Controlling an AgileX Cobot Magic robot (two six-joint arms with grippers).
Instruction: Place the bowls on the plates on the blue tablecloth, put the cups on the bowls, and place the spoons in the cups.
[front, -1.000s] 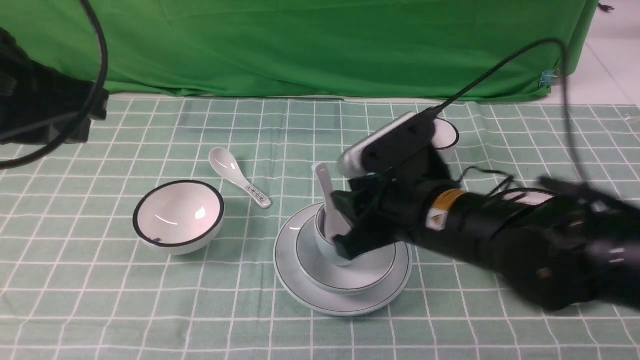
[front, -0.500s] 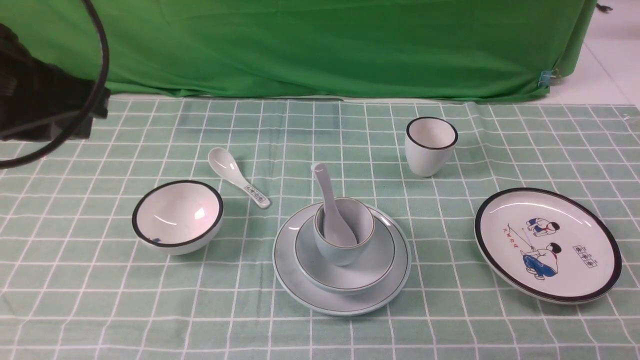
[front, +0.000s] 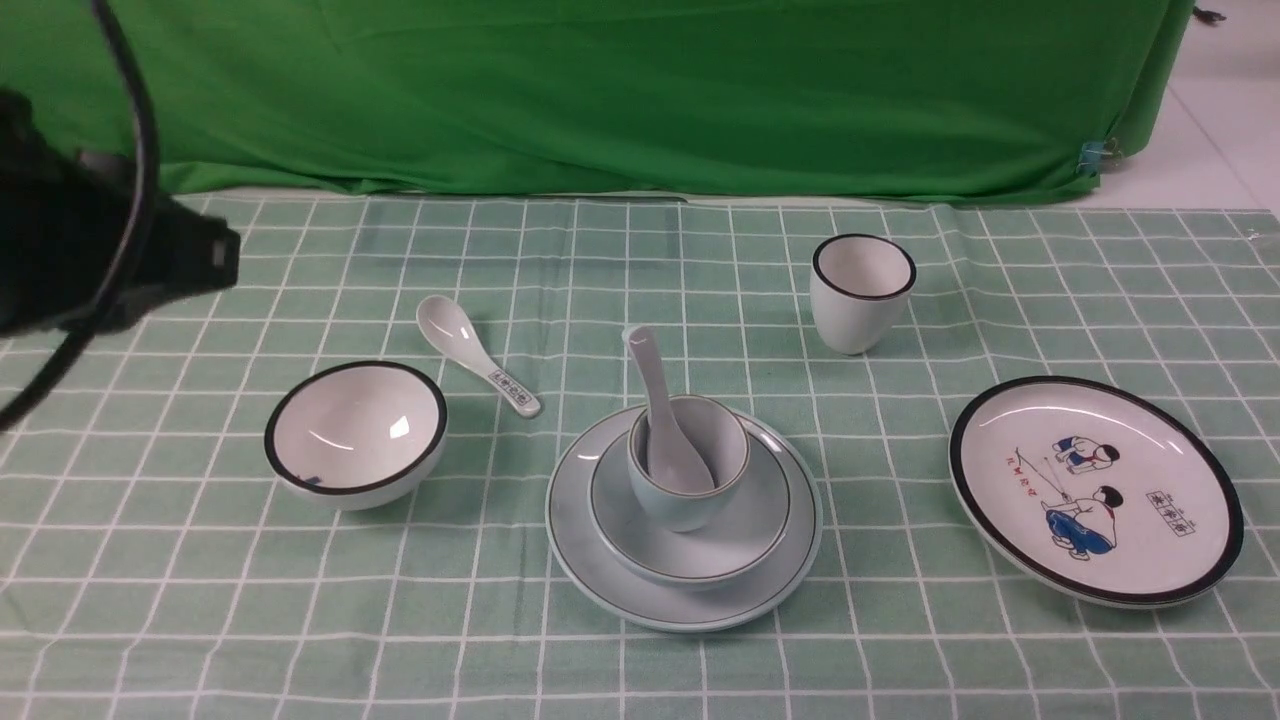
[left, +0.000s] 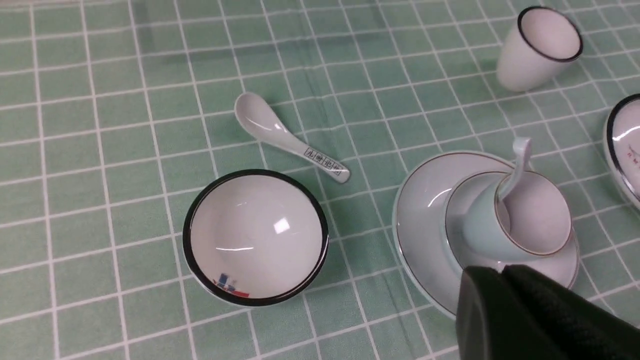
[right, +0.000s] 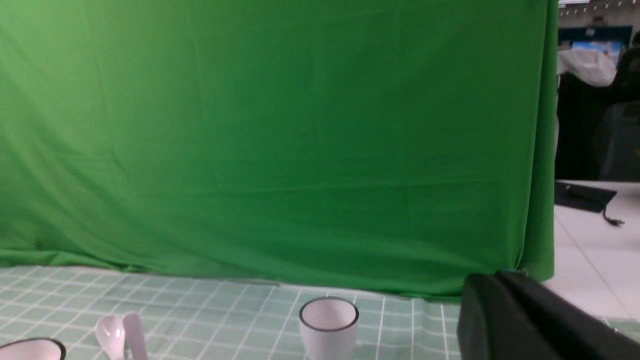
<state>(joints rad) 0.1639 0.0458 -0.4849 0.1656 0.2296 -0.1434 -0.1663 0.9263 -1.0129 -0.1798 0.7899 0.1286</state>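
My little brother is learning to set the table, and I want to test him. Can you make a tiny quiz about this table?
1. True or false: the white bowl has no plate under it.
2. What stands in the pale blue cup? A) a spoon B) a fork C) nothing
3. How many spoons lie flat on the tablecloth?

Key:
1. True.
2. A.
3. One, the patterned spoon.
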